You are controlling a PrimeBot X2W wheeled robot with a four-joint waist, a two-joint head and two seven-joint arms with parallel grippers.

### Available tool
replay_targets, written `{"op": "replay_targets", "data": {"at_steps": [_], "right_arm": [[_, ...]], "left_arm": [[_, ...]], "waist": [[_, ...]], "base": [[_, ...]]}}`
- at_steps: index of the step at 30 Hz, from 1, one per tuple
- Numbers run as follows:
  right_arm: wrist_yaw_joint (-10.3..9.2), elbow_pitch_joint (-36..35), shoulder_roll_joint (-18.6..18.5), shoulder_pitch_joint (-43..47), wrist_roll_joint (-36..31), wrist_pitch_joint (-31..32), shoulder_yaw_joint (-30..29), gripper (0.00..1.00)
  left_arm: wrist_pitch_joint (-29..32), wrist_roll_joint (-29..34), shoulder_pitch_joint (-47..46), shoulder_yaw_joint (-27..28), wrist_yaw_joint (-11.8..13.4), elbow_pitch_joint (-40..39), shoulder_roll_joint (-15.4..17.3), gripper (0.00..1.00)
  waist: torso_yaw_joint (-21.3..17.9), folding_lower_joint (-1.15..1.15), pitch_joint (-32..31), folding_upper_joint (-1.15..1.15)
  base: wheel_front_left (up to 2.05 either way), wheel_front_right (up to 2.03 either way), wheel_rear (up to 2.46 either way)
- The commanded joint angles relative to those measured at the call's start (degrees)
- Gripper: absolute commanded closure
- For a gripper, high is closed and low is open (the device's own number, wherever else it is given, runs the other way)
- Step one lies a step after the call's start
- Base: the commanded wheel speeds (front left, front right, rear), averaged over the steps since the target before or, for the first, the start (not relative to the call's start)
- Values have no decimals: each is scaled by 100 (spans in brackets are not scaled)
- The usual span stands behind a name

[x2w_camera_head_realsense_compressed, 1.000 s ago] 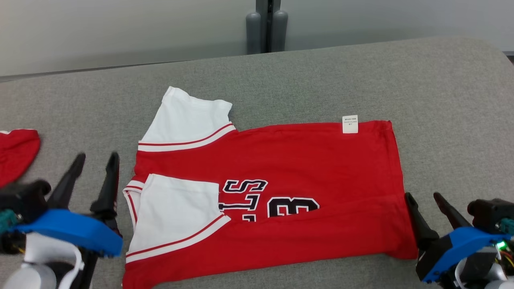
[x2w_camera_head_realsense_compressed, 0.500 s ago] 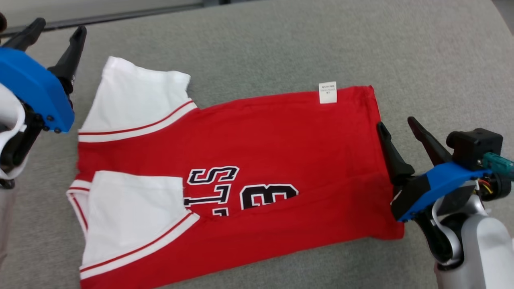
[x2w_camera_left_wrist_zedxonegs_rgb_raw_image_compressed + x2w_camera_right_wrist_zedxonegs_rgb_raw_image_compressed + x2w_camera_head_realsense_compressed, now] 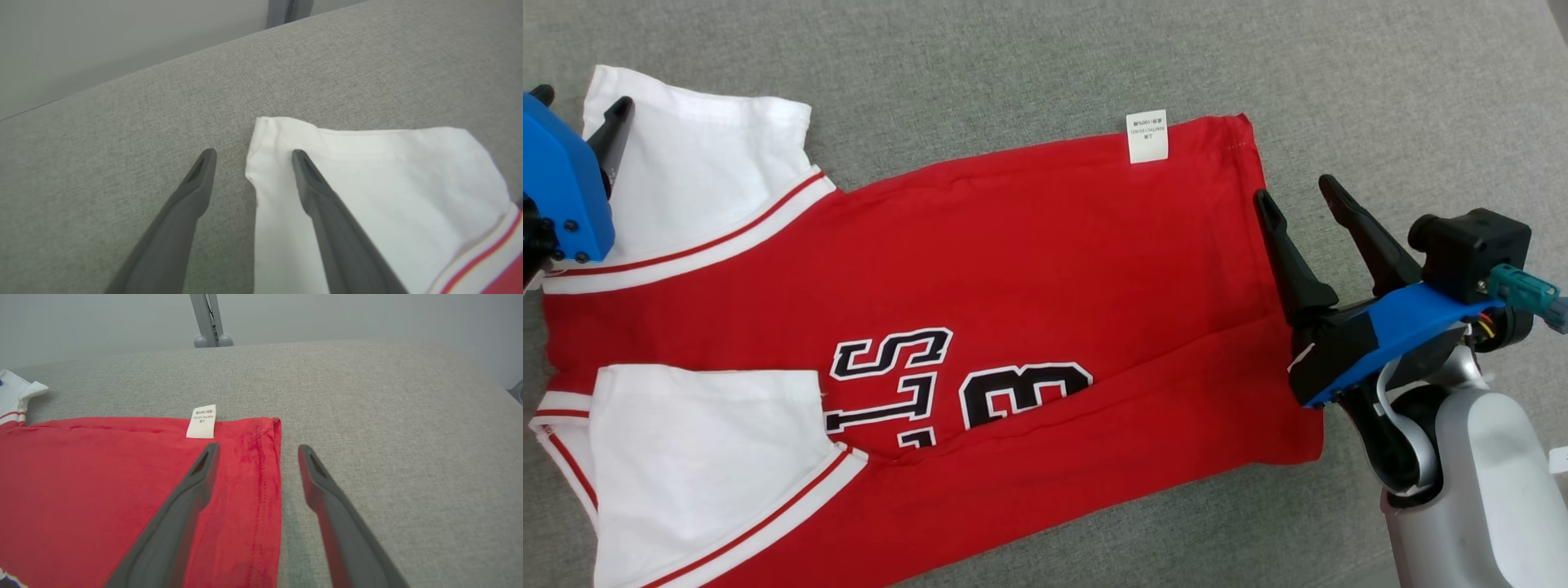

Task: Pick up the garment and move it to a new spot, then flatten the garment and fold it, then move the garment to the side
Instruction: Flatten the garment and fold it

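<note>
Claw on the left [image 3: 253,152]: spread, empty, straddling the edge of a white sleeve [image 3: 388,171]. Claw on the right [image 3: 258,447]: spread, empty, straddling the hem near the white label [image 3: 201,421]. Red shirt [image 3: 1013,269] lies flat across the grey counter [image 3: 1013,57], other sleeve folded inward.

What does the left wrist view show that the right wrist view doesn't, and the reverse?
Left wrist view: the open left tool straddling the corner edge of the white sleeve. Right wrist view: the open right tool straddling the red hem, near the white care label. Both: the grey padded surface, the pale wall, and the grey post behind it.
</note>
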Motion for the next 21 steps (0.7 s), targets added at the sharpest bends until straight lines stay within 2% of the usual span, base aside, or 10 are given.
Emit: {"op": "replay_targets", "data": {"at_steps": [1,6,12,13,14,15,16,21], "right_arm": [[1,18,-9,-95,14,-55,9,0],[1,84,-9,-241,63,-110,71,0],[1,166,-64,-507,-73,-95,156,0],[1,191,-80,-564,-108,-77,168,0],[1,222,-92,-623,-122,-54,180,0],[1,260,-108,-688,-135,-27,193,0],[1,299,-134,-762,-143,4,195,0],[1,708,-355,-1165,-199,290,134,0]], "left_arm": [[16,-6,-102,11,-11,8,36,0],[149,-37,-145,-65,-28,33,54,0],[275,-256,-234,-229,-100,-32,-136,0],[269,-271,-255,-256,-101,-40,-144,12],[254,-288,-271,-286,-109,-46,-153,49],[225,-303,-281,-306,-119,-53,-165,67],[166,-284,-298,-318,-126,-69,-168,100],[-194,-328,-406,-286,-144,-124,-191,100]], "waist": [[1,-1,22,0],[-37,-1,159,0],[-56,-1,250,0],[-53,-1,256,0],[-49,-1,259,0],[-42,-1,258,0],[-34,-1,256,0],[87,-1,226,0]], "base": [[0,0,0],[0,0,0],[0,0,0],[0,0,0],[0,0,0],[0,0,0],[0,0,0],[0,0,0]]}}
